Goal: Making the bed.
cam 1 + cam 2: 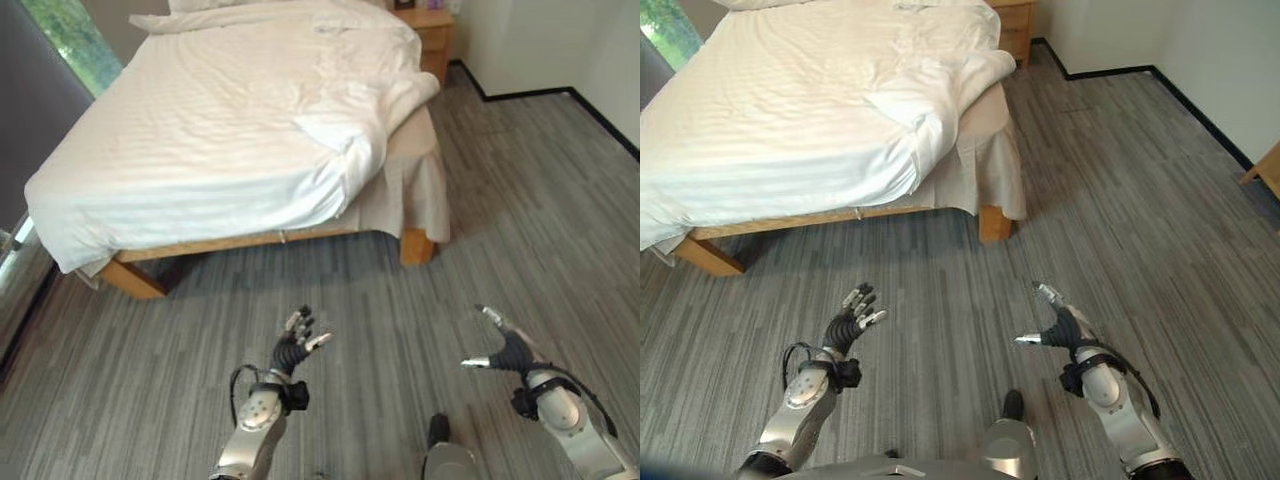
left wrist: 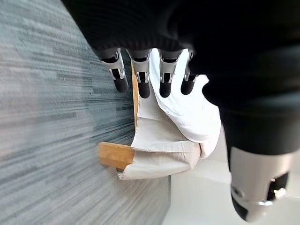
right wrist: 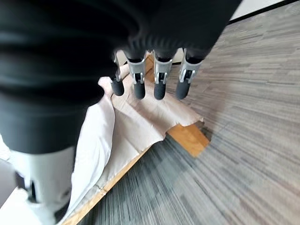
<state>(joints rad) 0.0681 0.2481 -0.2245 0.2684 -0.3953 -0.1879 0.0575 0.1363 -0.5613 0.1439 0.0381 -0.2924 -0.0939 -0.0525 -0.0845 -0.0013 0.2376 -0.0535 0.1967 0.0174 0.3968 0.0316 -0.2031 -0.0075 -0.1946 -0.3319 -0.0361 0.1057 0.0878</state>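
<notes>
A bed with a wooden frame [image 1: 230, 243] stands ahead on the left, under a rumpled white duvet [image 1: 220, 130]. The duvet is bunched and folded back at the near right corner [image 1: 350, 140], where a beige bed skirt [image 1: 415, 190] hangs down. My left hand [image 1: 296, 342] is open, raised over the floor short of the bed's foot. To its right my right hand [image 1: 505, 345] is also open and holds nothing. Both wrist views show the bed's corner leg [image 3: 190, 138], also visible as the leg [image 2: 115, 155], past straight fingers.
A wooden nightstand [image 1: 432, 30] stands at the bed's far right side. Grey striped flooring [image 1: 500, 200] spreads between me and the bed and along its right side. White walls with a dark skirting board [image 1: 530, 95] close off the back right. A window [image 1: 70, 40] lies left of the bed.
</notes>
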